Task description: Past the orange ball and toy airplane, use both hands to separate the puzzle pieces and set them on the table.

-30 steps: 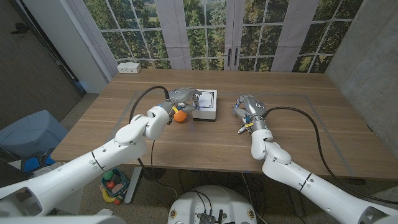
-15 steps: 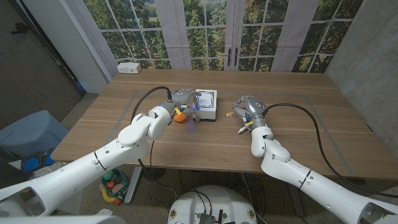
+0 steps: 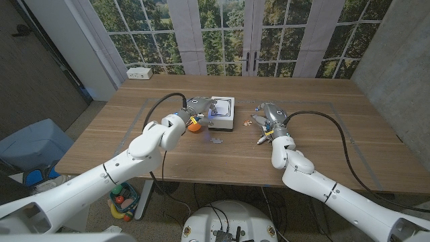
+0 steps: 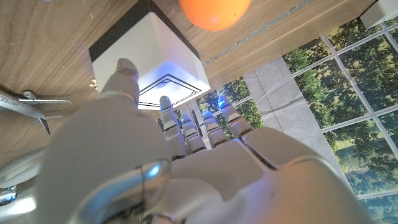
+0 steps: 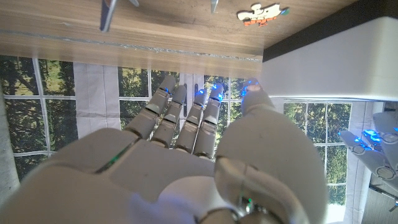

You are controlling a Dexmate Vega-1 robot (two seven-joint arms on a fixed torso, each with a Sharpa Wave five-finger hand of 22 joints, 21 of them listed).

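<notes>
A small orange-and-white puzzle piece (image 3: 246, 122) (image 5: 262, 11) lies on the table between the white box (image 3: 222, 113) and my right hand (image 3: 270, 115). Another small pale piece (image 3: 216, 141) lies in front of the box. My left hand (image 3: 200, 106) hovers at the box's left edge, just beyond the orange ball (image 3: 193, 124) (image 4: 214, 9), fingers spread and holding nothing. My right hand also has its fingers extended and apart, with nothing in them (image 5: 186, 118). The silver toy airplane (image 3: 263, 138) (image 4: 31, 102) sits on the table under my right wrist.
The white box (image 4: 149, 62) (image 5: 329, 59) has a black base and a square outline on top. A white power strip (image 3: 140, 72) lies at the table's far left corner. Bare wood (image 3: 336, 121) stretches to the right.
Both hands have opened wider. One piece now lies in front of the box, another beside my right hand.
</notes>
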